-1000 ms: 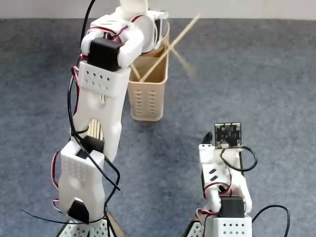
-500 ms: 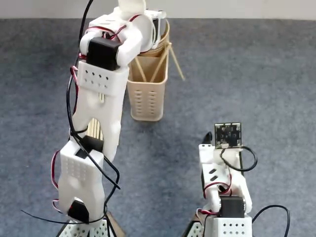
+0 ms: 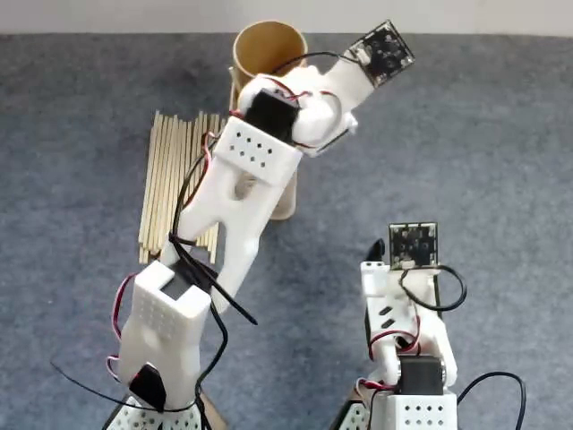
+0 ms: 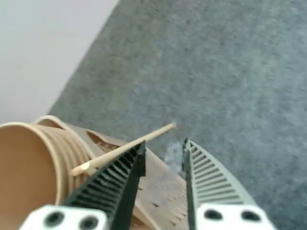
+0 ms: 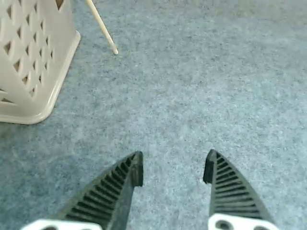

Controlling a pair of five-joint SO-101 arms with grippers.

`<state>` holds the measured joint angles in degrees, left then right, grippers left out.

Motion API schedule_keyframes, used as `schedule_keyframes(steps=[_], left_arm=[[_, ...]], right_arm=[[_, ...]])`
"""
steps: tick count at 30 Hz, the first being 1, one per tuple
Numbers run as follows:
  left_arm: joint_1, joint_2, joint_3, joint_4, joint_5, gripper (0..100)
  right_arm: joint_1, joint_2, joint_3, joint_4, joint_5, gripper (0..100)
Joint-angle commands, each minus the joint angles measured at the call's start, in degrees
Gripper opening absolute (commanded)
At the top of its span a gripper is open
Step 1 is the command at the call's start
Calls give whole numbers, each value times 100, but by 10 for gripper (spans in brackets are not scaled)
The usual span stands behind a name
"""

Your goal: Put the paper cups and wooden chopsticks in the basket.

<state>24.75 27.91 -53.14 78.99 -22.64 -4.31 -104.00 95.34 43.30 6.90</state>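
A stack of brown paper cups [image 3: 269, 47] [image 4: 33, 163] stands in the beige basket [image 3: 285, 204] [image 4: 160, 194] at the back of the carpet. One wooden chopstick [image 4: 125, 147] leans across the basket's rim, and its tip [image 5: 102, 28] pokes out beside the basket wall [image 5: 29, 62]. A row of several chopsticks [image 3: 177, 179] lies flat on the carpet, left of the basket. My left gripper [image 4: 163, 146] hangs open over the basket's edge, nothing between its fingers. My right gripper [image 5: 173, 165] is open low over bare carpet, right of the basket.
The left arm [image 3: 242, 179] stretches diagonally over the basket and hides most of it. The right arm [image 3: 407, 322] sits folded near the front right. Grey carpet [image 3: 483, 134] lies open to the right, and a pale wall strip runs along the back.
The left arm swung right across the basket, uncovering the chopsticks on the carpet. The chopstick seen falling a second ago now leans from the basket's rim, its tip outside. The right arm stayed still.
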Motion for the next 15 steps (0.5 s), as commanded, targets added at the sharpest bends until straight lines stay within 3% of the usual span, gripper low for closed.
schedule_keyframes(steps=[1,5,7,12,15], left_arm=[[-541,-347,-286,-53,299,154],[-1842,-1007,-866,9,1662,153],[-2615,-1279,-927,448,2224,153],[-3679,-1077,92,1749,1925,155],[-4040,-655,884,1846,1512,157]], right_arm=[[48,-101,743,4,79,214],[48,-101,743,4,79,214],[48,-101,743,4,79,214],[48,-101,743,13,79,214],[48,-101,743,22,79,214]])
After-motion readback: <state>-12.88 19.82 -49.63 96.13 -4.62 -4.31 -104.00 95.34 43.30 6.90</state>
